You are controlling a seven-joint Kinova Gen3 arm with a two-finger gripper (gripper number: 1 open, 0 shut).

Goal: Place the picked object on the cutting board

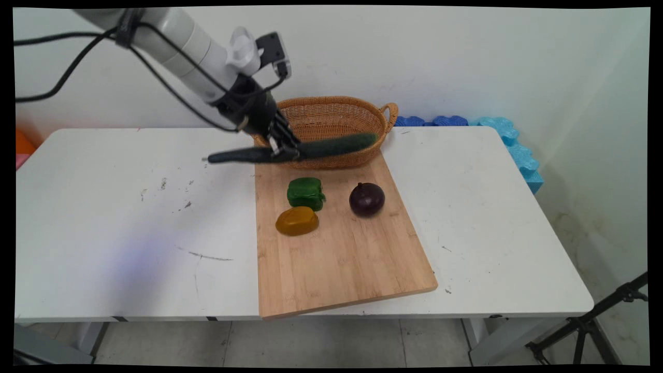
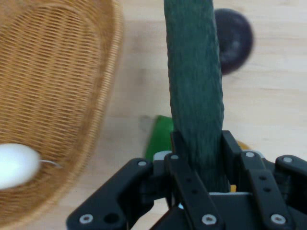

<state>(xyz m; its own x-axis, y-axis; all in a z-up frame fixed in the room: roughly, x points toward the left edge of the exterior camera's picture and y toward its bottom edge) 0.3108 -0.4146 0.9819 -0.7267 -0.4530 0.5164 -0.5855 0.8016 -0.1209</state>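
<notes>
Main view: one white table (image 1: 129,233) carries everything. On it lies one pale bamboo cutting board (image 1: 342,259), and at the board's twelve o'clock edge stands one oval woven wicker basket (image 1: 331,111) with loop handles.

My black two-finger gripper (image 1: 282,150) is closed around one long dark green cucumber (image 1: 336,146), gripped near its middle. It hangs roughly level and clear of the table. One end points to three o'clock across the basket's near wall; the other points to nine o'clock, out over bare table. So I judge this a carry, with the cucumber aloft just in front of the basket.

On the board I count three smaller pieces. One green bell pepper (image 1: 305,193) sits near the centre. One yellow pepper (image 1: 297,221) is at its six o'clock, touching or nearly so. One dark purple round vegetable (image 1: 366,199) stands apart at three o'clock.

The hand view shows one small white rounded thing (image 2: 17,165) lying inside the basket.
</notes>
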